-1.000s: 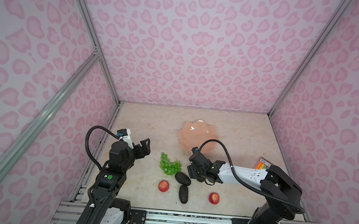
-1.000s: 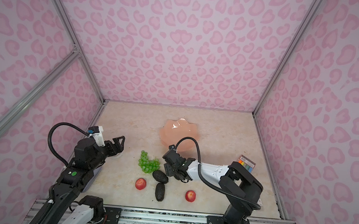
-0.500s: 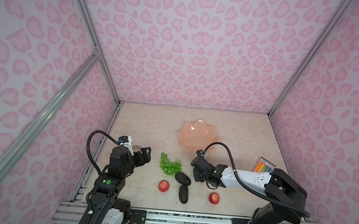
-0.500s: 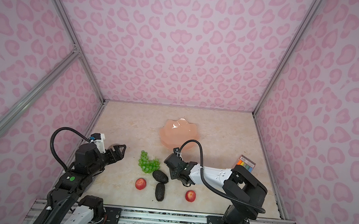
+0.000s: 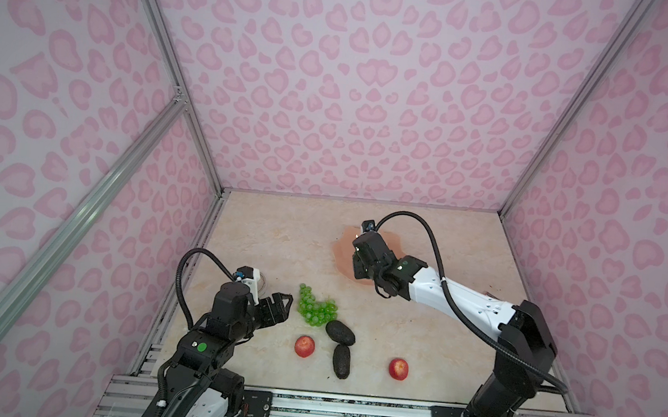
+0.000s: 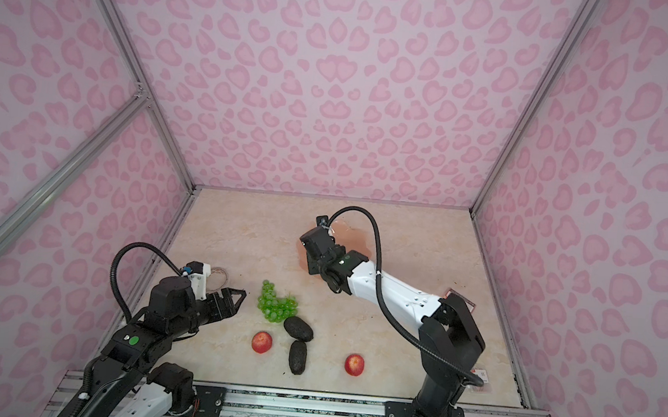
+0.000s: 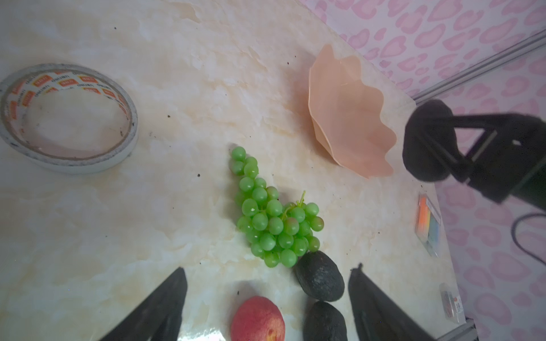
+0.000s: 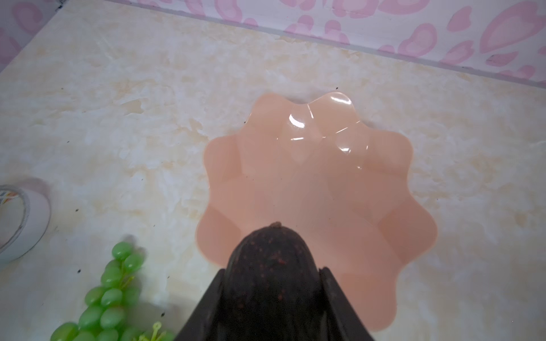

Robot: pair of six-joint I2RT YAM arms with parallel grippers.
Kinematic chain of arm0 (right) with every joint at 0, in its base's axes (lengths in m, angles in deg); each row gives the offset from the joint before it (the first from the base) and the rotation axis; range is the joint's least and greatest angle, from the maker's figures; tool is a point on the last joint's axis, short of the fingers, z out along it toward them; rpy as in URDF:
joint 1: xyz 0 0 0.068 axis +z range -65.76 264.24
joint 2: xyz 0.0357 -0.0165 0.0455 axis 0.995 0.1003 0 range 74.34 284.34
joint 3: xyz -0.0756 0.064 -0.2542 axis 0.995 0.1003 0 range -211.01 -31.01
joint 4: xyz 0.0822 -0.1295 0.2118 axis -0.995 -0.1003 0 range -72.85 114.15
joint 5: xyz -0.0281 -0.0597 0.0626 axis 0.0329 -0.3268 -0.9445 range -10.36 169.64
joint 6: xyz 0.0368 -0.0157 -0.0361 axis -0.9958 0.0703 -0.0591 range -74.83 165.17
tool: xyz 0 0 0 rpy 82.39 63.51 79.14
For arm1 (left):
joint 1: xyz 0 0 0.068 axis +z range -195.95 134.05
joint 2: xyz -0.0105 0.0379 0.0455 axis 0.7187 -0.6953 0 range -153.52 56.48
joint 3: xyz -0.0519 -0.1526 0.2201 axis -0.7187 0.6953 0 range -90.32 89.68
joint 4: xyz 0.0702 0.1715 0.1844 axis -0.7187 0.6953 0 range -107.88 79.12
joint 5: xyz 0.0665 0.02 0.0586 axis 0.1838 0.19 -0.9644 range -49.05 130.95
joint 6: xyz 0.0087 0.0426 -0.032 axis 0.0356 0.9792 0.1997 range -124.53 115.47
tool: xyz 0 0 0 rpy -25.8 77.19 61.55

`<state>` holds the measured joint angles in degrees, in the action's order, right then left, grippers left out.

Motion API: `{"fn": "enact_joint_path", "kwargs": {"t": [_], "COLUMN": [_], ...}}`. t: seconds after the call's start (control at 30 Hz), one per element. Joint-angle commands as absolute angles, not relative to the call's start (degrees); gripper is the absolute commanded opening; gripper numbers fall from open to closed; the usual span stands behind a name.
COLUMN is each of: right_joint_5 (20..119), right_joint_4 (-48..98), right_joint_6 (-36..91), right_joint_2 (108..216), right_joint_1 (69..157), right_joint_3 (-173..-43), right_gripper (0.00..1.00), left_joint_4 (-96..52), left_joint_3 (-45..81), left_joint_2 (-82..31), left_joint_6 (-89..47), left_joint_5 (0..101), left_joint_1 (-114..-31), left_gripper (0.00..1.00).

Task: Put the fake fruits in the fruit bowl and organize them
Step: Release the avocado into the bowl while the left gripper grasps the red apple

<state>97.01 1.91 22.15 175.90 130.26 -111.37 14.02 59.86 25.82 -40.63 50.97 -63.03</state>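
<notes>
Along the left edge of the marble tabletop (image 5: 271, 232) a tape ring (image 7: 74, 162) lies flat. Near it your left gripper (image 5: 284, 307) hangs empty, jaws spread wide, aimed at a bunch of green grapes (image 5: 314, 310) close ahead. Toward the front edge sit a red peach (image 5: 305, 346), two dark avocados (image 5: 340, 332) close together, and a second peach (image 5: 398, 368) well apart to their right. Further back, right of the middle, the peach-pink bowl (image 8: 325, 177) stands empty. Your right gripper (image 8: 272, 274) is clamped on a third avocado (image 8: 271, 245) (its long axis runs out along the fingers). It hovers over the bowl's near rim. The bowl's middle lies straight ahead, toward the back edge, so a short forward reach probably comes before letting go.
</notes>
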Motion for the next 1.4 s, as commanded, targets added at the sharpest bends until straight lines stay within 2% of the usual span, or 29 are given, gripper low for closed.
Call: {"fn": "enact_joint_path", "kwargs": {"t": [0.0, 0.23, 0.47, 0.57, 0.73, 0.93, 1.37], "right_joint_5": [91.81, 89.22, 88.62, 87.57, 86.84, 88.08, 89.47], "right_joint_4": [-0.09, -3.50, -3.27, -3.07, -3.44, -2.04, 5.85], "right_joint_6": [26.67, 28.83, 27.73, 27.02, 26.28, 26.01, 22.81], "right_joint_2": [182.75, 198.24, 204.34, 205.33, 205.19, 198.43, 174.39], "right_joint_1": [127.09, 123.29, 121.61, 121.08, 120.70, 120.57, 120.50], "right_joint_3": [-118.96, -131.38, -133.58, -133.84, -133.74, -130.84, -110.86], "right_gripper": [0.31, 0.30, 0.33, 0.42, 0.64, 0.77, 0.82], "left_joint_4": [16.95, 17.51, 16.75, 16.65, 17.06, 15.74, 11.31], "left_joint_3": [59.93, 61.06, 61.91, 62.85, 64.52, 65.97, 66.19], "left_joint_2": [25.52, 23.30, 19.94, 18.72, 17.01, 15.21, 8.34], "left_joint_6": [-42.94, -44.34, -45.83, -46.66, -49.20, -49.77, -48.41], "left_joint_5": [49.35, 46.83, 44.04, 42.75, 42.12, 40.77, 38.24], "left_joint_1": [-65.77, -72.29, -79.43, -82.32, -86.68, -90.02, -91.68], "left_gripper": [0.86, 0.85, 0.85, 0.85, 0.85, 0.84, 0.75]}}
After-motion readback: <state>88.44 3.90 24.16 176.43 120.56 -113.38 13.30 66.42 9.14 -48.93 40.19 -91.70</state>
